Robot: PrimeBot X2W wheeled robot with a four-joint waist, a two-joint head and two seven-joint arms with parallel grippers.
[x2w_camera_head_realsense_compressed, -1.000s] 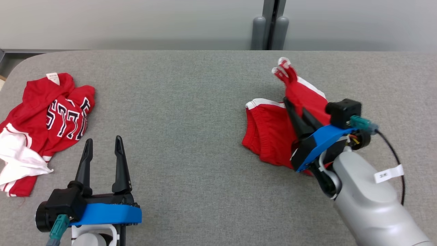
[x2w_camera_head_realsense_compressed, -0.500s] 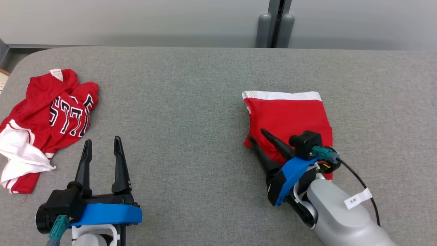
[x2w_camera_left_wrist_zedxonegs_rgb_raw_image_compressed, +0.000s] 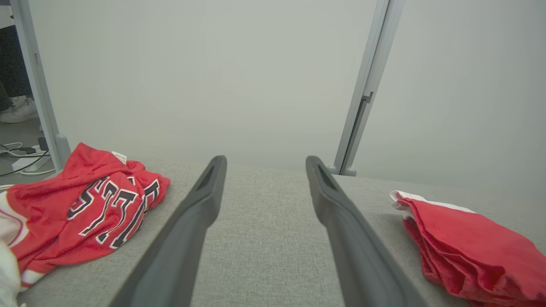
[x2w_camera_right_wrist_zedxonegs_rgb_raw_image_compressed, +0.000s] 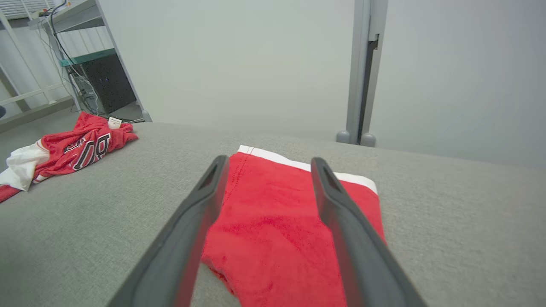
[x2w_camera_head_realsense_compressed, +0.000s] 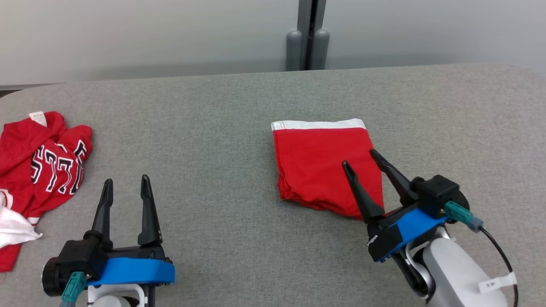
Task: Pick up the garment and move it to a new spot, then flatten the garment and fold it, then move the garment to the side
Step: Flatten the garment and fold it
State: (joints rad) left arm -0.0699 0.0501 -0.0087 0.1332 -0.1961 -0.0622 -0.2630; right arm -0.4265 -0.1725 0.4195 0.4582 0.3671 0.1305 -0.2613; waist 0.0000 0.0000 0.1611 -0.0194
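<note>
A red garment (x2w_camera_head_realsense_compressed: 322, 164) with a white band along its far edge lies folded into a neat rectangle on the grey table, right of centre; the same garment (x2w_camera_right_wrist_zedxonegs_rgb_raw_image_compressed: 273, 221) shows in the right wrist view and, from the side, the garment (x2w_camera_left_wrist_zedxonegs_rgb_raw_image_compressed: 465, 243) in the left wrist view. My right gripper (x2w_camera_head_realsense_compressed: 359, 158) hovers over its near right corner, open, with nothing between the fingers. My left gripper (x2w_camera_head_realsense_compressed: 124, 184) stands open at the lower left, well away from the garment, holding nothing.
A crumpled red jersey (x2w_camera_head_realsense_compressed: 40, 164) with dark lettering and white trim lies at the table's (x2w_camera_head_realsense_compressed: 213, 136) far left, the same jersey (x2w_camera_left_wrist_zedxonegs_rgb_raw_image_compressed: 81, 213) in the left wrist view. A grey wall with a post (x2w_camera_head_realsense_compressed: 308, 36) stands behind the table.
My right gripper let go of the garment and opened, drawing back toward me. The garment went from lifted and bunched to lying folded flat. The head camera has shifted.
</note>
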